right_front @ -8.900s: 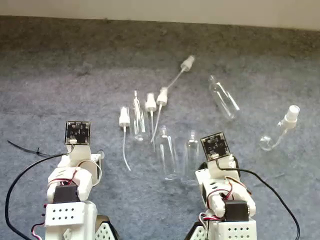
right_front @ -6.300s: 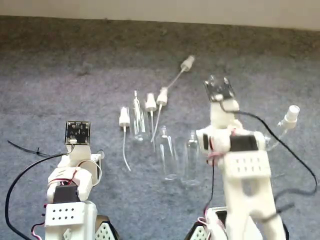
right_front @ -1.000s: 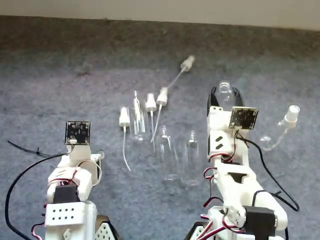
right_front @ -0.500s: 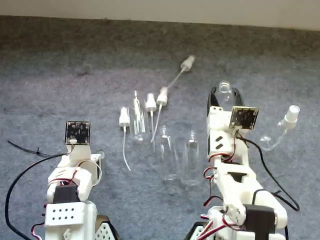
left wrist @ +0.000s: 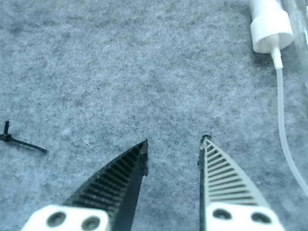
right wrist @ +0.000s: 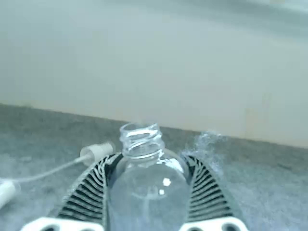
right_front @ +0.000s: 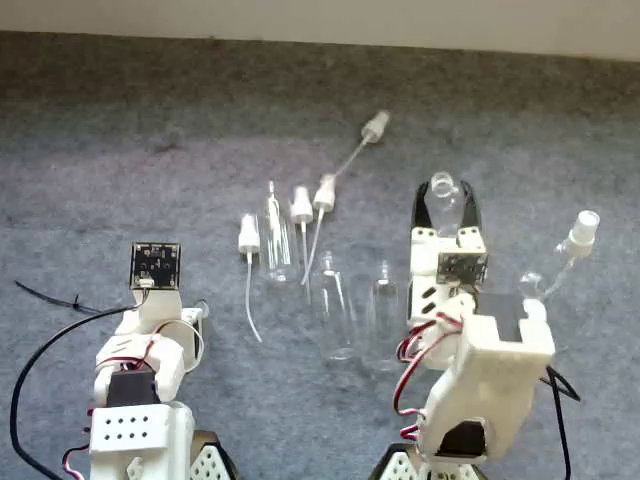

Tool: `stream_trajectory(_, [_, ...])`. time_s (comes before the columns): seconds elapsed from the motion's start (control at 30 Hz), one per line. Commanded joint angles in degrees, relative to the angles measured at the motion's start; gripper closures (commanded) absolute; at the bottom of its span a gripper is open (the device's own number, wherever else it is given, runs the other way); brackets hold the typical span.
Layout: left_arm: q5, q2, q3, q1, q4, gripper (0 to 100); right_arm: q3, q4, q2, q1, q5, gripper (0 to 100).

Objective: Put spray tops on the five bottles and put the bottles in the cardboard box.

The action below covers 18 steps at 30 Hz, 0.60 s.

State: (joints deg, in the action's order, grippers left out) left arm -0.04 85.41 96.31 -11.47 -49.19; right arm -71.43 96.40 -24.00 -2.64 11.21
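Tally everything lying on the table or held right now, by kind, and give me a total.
Bottles without tops: 4, one of them in the right gripper
Bottle with spray top on: 1
Loose spray tops: 4
Black cable tie: 1
Total: 10

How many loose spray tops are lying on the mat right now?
4. Three spray tops lie together near the centre; a fourth lies farther back. A fifth is fitted on the far-right bottle.
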Motion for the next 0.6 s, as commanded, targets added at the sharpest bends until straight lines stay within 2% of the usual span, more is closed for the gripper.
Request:
stream_trajectory(0.0, [0.5,0.6,1.5,-0.5,-0.3,83,1.5,3.0,-1.9,1.5,1.9,99.4])
stream_trajectory(0.2, [0.5,0.6,1.5,-0.5,-0.3,83,0.9,2.9,-2.1,1.6,1.8,98.5])
stream_trajectory(0.4, [0.5,0.6,1.5,-0.5,-0.3,83,0.9,2.9,-1.9,1.6,1.7,88.0])
stream_trajectory(0.57, [0.5,0.6,1.5,-0.5,-0.3,83,0.8,3.0,-1.9,1.9,1.7,87.8])
